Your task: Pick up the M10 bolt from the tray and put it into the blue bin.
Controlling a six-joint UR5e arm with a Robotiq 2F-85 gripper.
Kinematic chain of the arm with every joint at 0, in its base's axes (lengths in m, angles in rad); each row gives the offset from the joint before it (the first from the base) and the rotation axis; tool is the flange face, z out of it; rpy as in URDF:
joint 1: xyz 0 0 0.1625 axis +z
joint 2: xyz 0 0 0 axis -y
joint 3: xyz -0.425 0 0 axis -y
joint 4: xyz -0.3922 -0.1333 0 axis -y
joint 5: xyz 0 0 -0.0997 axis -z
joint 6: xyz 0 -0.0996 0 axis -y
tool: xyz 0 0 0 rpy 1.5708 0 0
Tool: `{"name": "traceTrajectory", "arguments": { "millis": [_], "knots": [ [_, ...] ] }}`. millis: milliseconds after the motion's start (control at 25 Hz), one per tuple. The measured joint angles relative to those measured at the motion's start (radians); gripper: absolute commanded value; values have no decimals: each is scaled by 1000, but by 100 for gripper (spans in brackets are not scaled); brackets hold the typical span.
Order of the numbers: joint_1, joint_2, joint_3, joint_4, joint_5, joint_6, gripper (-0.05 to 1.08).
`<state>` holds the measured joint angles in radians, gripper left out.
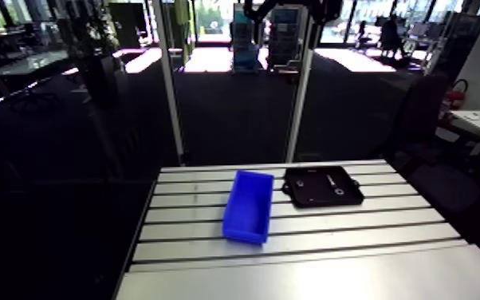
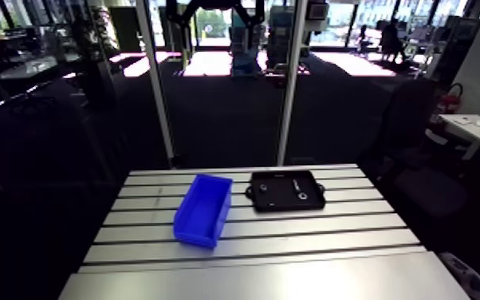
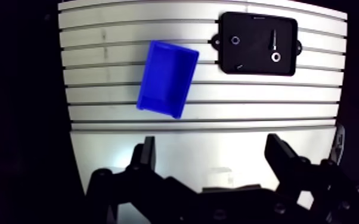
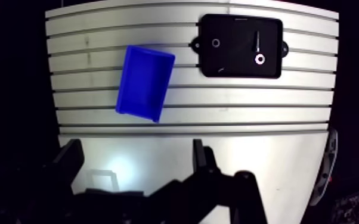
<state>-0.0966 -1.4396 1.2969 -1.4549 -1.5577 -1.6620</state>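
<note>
A black tray (image 3: 253,59) lies on the slotted table, far ahead of my gripper and off to one side. In it, a thin dark bolt (image 3: 273,40) lies beside a bright washer (image 3: 275,57). The blue bin (image 3: 167,77) stands empty next to the tray, slightly turned. In the arm view the bin (image 1: 249,206) and tray (image 1: 323,187) sit side by side at the table's far half. My gripper (image 3: 213,156) hangs high over the table's near edge, open, with nothing between its fingers.
The tray also holds a small ring (image 3: 235,40) and a thin sliver (image 3: 240,65). Two upright frame posts (image 1: 169,88) (image 1: 299,96) rise behind the table's far edge. The aluminium table (image 3: 217,98) drops off into dark floor on both sides.
</note>
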Motion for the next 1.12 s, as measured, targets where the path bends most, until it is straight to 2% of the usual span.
{"name": "traceTrajectory", "arguments": {
  "millis": [320, 1120],
  "knots": [
    [-30, -2, 21, -6, -4, 17, 1],
    [-46, 13, 26, -35, -4, 3, 1]
  ]
}}
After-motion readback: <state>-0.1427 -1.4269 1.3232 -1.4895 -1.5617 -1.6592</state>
